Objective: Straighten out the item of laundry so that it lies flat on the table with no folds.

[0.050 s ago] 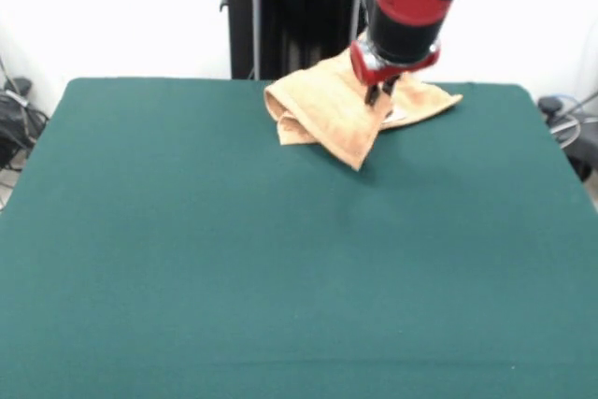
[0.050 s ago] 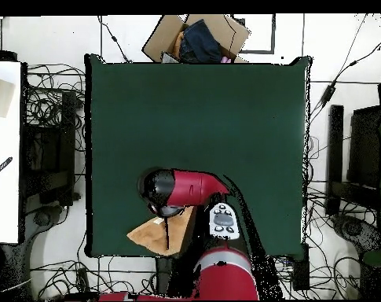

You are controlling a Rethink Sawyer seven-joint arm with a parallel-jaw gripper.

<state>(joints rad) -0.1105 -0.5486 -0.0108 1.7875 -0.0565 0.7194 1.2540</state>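
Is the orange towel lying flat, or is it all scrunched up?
Scrunched up. The towel sits in a bunched heap with folded layers and one corner hanging toward the front, near the table's edge. The robot's hand is down on it.

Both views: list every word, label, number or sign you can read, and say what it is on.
No text can be read in either view.
Towel: a small pale patch near the tool might be a tag; nothing on it is legible.
Arm's grey panel: buttons and a small display, too small to read.
Cardboard box beyond the table: no print visible.
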